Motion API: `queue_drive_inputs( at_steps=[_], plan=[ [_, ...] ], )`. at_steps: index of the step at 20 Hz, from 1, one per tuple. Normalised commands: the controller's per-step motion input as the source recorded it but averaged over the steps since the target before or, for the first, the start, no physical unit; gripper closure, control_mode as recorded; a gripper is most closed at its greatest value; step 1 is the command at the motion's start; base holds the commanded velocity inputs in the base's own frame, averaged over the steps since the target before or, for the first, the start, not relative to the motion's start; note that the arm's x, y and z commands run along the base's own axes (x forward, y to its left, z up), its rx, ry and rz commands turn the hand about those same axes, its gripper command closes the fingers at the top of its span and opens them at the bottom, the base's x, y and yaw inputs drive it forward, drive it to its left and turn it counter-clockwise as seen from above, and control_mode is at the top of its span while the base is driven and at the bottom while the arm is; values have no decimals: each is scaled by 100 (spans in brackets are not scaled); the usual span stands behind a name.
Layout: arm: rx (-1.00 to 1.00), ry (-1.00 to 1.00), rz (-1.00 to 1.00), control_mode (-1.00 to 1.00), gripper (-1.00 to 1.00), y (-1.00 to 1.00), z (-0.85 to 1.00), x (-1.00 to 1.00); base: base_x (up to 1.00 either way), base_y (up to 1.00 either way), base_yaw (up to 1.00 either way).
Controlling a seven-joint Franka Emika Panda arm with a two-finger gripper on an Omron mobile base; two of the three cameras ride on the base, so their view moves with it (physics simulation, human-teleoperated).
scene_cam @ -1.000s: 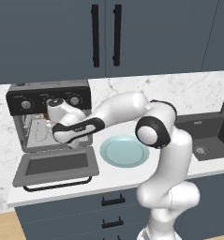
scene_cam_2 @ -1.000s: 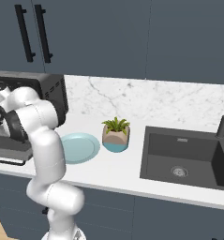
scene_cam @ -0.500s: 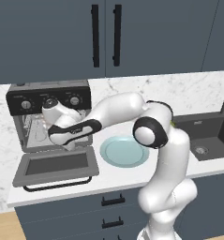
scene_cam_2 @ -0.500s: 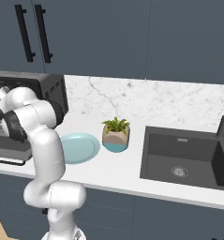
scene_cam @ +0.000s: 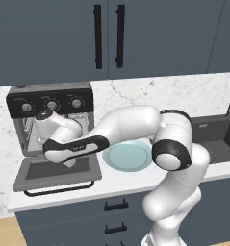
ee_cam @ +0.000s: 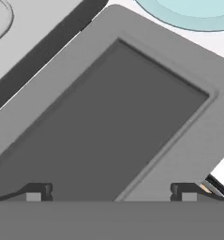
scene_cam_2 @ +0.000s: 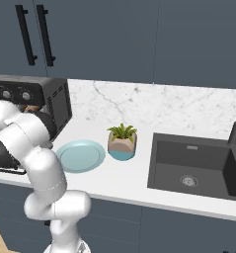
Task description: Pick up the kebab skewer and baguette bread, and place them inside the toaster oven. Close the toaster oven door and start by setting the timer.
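Note:
The toaster oven [scene_cam: 51,103] stands at the counter's left with its knobs along the top. The toaster oven door [scene_cam: 58,174] lies dropped open in front of it. My gripper [ee_cam: 111,192] hangs just above the door's dark glass window [ee_cam: 108,126], open, with nothing between its fingertips [ee_cam: 37,192]. In the left base view the gripper [scene_cam: 68,161] is low over the door, and my arm covers most of the oven's mouth. A small brown bit [scene_cam_2: 31,106] shows in that mouth, too small to name. The kebab skewer and baguette bread are hidden.
A light blue plate [scene_cam: 128,156] sits on the counter right of the door, next to a potted plant [scene_cam_2: 122,143]. Further right lies a dark sink [scene_cam_2: 198,168]. Cabinets with black handles [scene_cam: 98,36] hang above.
My hand has drifted a little left and lower over the open door. The jaws have stayed open.

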Motion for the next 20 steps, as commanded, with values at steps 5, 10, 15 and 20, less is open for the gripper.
queue_drive_inputs(
  at_steps=[5,10,15,20],
  plan=[
    [2,0,27,-100,-100,-8,-11,-98,0,0,0],
    [0,1,29,-100,-100,0,-32,-62,0,0,0],
    [0,6,27,-100,-100,0,-32,-36,0,0,0],
    [0,0,25,-100,-100,15,-16,27,0,0,0]
  ],
)
